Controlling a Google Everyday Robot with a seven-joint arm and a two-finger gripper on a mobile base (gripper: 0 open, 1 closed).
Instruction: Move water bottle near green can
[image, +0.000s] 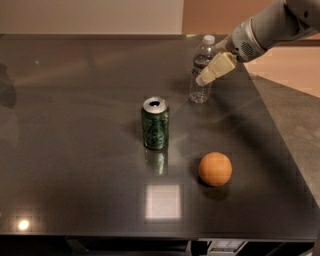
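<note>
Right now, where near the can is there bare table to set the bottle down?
Left of the can, the table is bare to its edge. The strip between can and bottle is also bare. Right front is tighter: the orange lies there. The gripper is at the bottle, at the far right.
</note>
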